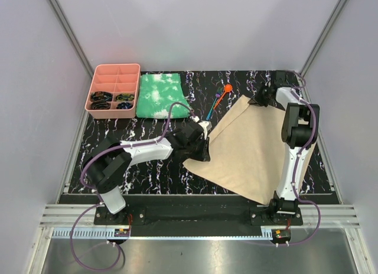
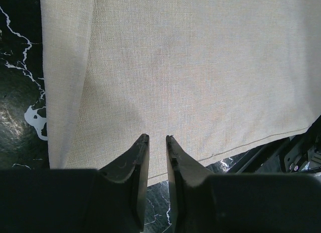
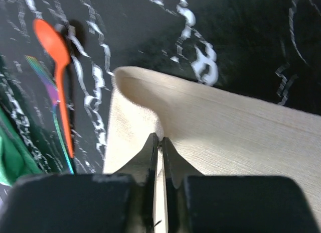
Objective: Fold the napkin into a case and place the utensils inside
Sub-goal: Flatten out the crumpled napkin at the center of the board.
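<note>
The tan napkin [image 1: 254, 147] lies spread as a diamond on the black marbled table. My right gripper [image 1: 260, 98] is at its far corner, shut on the napkin [image 3: 225, 137]. In the right wrist view the cloth puckers up at that gripper [image 3: 159, 137] and shows between its jaws. My left gripper [image 1: 204, 143] hovers at the napkin's left corner. Its jaws [image 2: 157, 136] stand a narrow gap apart over the napkin's hem [image 2: 190, 67], with nothing between them. The orange spoon [image 1: 227, 88] [image 3: 52, 39] and the slim blue-teal utensil [image 1: 214, 107] [image 3: 56, 123] lie beside the napkin's upper left edge.
A green-and-white mottled cloth [image 1: 160, 95] lies at the back left, its edge showing in the right wrist view [image 3: 12, 157]. A pink divided tray [image 1: 113, 73] with dark items stands left of it. Grey walls close in the table on both sides.
</note>
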`<state>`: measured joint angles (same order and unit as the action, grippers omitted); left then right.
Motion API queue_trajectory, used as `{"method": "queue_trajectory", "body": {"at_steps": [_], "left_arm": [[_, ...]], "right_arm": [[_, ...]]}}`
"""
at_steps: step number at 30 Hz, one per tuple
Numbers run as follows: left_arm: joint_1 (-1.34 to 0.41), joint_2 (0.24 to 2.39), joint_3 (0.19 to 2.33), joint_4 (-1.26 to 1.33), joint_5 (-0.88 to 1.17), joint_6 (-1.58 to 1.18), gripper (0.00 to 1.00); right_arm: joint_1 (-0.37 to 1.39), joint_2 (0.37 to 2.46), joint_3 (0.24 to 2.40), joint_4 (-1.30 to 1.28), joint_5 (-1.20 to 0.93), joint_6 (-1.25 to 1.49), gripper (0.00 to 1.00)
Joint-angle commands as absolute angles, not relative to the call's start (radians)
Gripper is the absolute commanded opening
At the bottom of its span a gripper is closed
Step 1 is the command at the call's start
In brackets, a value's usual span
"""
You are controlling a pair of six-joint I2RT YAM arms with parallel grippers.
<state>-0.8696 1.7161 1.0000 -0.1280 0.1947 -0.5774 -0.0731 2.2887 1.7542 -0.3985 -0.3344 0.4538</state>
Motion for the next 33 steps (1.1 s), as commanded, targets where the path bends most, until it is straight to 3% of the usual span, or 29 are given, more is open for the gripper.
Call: {"method": "queue_trajectory", "body": {"at_steps": [1, 7, 9, 11, 15, 20, 24, 33], "left_arm": [[-0.858, 1.678, 1.040, -0.107, 0.183, -0.574, 0.22], [-0.822, 1.667, 1.051, -0.123, 0.181, -0.566, 0.22], [-0.810, 1.657, 1.057, -0.129, 0.179, -0.563, 0.26], [-0.802, 1.635, 1.058, -0.135, 0.176, -0.561, 0.31], [-0.802, 1.624, 1.081, -0.149, 0.176, -0.552, 0.36], [-0.802, 1.673, 1.132, -0.157, 0.186, -0.557, 0.36], [-0.802, 1.724, 1.190, -0.138, 0.195, -0.575, 0.35], [-0.822, 1.839, 1.244, -0.115, 0.181, -0.595, 0.36]], "right_arm": [[-0.041, 2.276, 1.864, -0.370, -0.376, 0.468, 0.01], [-0.006, 2.373, 1.989, -0.290, -0.549, 0.636, 0.01], [-0.006, 2.384, 2.009, -0.279, -0.599, 0.698, 0.34], [-0.006, 2.347, 1.996, -0.273, -0.620, 0.718, 0.52], [-0.028, 2.182, 1.872, -0.366, -0.476, 0.625, 0.69], [-0.060, 1.946, 1.568, -0.431, -0.284, 0.535, 0.72], [-0.069, 1.893, 1.374, -0.437, -0.186, 0.537, 0.70], [-0.097, 1.806, 1.180, -0.423, 0.029, 0.519, 0.66]]}}
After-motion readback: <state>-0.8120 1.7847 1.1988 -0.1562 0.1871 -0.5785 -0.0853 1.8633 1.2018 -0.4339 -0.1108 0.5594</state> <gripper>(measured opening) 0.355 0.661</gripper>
